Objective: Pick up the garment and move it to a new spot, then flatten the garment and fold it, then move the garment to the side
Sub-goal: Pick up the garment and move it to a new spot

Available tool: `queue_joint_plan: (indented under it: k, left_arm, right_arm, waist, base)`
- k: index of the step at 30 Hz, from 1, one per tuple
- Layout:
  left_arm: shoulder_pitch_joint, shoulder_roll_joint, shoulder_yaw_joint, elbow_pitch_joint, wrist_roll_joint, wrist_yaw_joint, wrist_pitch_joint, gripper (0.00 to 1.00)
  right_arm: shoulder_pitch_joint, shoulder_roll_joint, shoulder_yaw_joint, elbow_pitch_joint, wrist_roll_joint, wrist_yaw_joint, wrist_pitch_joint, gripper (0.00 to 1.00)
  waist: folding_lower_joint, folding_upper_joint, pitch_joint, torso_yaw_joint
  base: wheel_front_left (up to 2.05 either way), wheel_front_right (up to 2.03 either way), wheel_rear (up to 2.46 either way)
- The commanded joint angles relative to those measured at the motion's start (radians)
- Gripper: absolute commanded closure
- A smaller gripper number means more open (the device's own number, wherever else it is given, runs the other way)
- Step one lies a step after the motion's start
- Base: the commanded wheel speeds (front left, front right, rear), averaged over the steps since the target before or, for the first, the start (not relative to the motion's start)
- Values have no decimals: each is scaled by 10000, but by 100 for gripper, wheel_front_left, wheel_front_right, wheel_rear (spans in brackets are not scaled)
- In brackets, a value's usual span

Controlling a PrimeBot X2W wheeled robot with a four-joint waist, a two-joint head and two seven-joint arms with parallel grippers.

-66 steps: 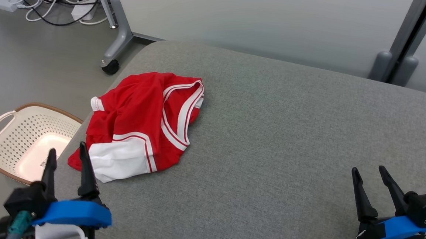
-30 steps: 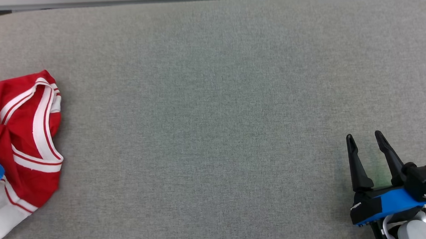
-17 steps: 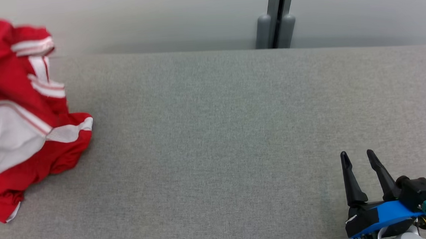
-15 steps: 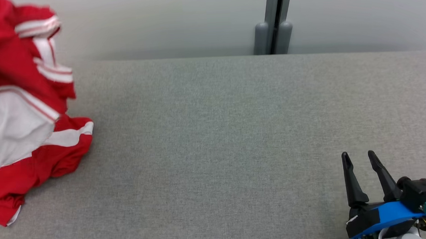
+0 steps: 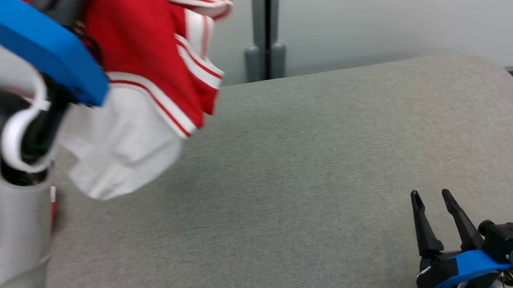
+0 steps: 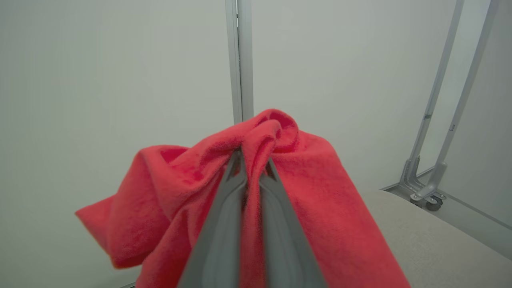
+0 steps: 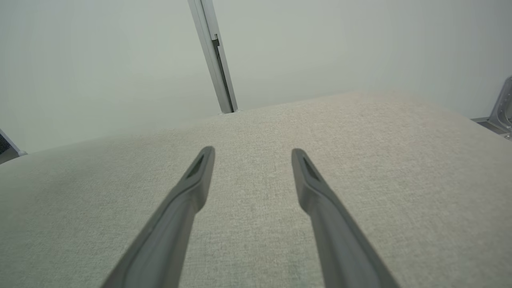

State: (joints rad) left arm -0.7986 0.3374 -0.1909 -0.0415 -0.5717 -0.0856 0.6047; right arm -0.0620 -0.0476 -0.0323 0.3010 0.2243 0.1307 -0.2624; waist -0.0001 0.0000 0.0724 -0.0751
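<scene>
A grey fabric-covered table (image 5: 328,157) stretches out before us, with a pale wall (image 5: 386,16) behind it and a grey upright post (image 5: 263,27) standing against that wall. Our left arm (image 5: 3,230) is raised high and close to the head camera, its pale forearm running up the left edge of the head view to the blue wrist mount (image 5: 41,41) at the top. From there the red jersey (image 5: 144,48) hangs clear above the left part of the table. Its long axis runs downward from the grip, with the white-striped trim (image 5: 196,36) toward the wall and a white panel (image 5: 119,157) lowest. A thin sliver of red shows low beside the forearm, and we cannot tell whether it touches the table. In the left wrist view our left pincer (image 6: 252,158) is nearly closed, its two fingers clamped on a bunched fold of the jersey (image 6: 320,192), which drapes over and down both sides of them. Our right arm sits low at the near right corner of the table. Our right pincer (image 5: 429,193) points away from us toward the wall. In the right wrist view its fingers (image 7: 200,168) are spread well apart, holding nothing, and they hover just over the bare fabric.
</scene>
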Motion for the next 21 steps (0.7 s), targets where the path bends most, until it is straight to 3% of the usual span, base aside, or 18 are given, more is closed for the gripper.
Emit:
queue_joint_plan:
  k: [1, 10, 16, 17, 18, 21]
  left_arm:
    - [147, -27, -218, 5, 145, -53, -2, 100]
    - [1395, -819, -2089, 1612, 575, -265, -468, 100]
    - [2277, -1455, -3025, 3822, 1278, -202, -1926, 100]
    - [2394, -1587, -3178, 4262, 1455, -159, -2302, 70]
    - [2471, -1703, -3334, 4673, 1632, -116, -2626, 0]
    - [2542, -2080, -3698, 5770, 1856, -139, -3245, 0]
  right_arm:
    - [-58, -48, -4, -51, 48, 1, -35, 0]
    - [-293, -47, 129, -120, 198, 1, -36, 0]
    - [-363, -44, 184, -149, 285, 1, -37, 0]
    - [-369, -45, 195, -144, 291, 1, -37, 0]
    - [-360, -45, 197, -136, 304, 1, -37, 0]
    - [-367, -45, 219, -161, 221, 1, -37, 0]
  waist:
    - [1, 0, -40, -222]
    - [1, 0, 429, -1493]
    - [1, 0, 683, -1844]
    - [1, 0, 713, -1880]
    - [1, 0, 720, -1895]
    - [1, 0, 683, -1833]
  base:
    - [0, 0, 0]
    - [0, 0, 0]
    - [0, 0, 0]
    - [0, 0, 0]
    - [0, 0, 0]
    - [0, 0, 0]
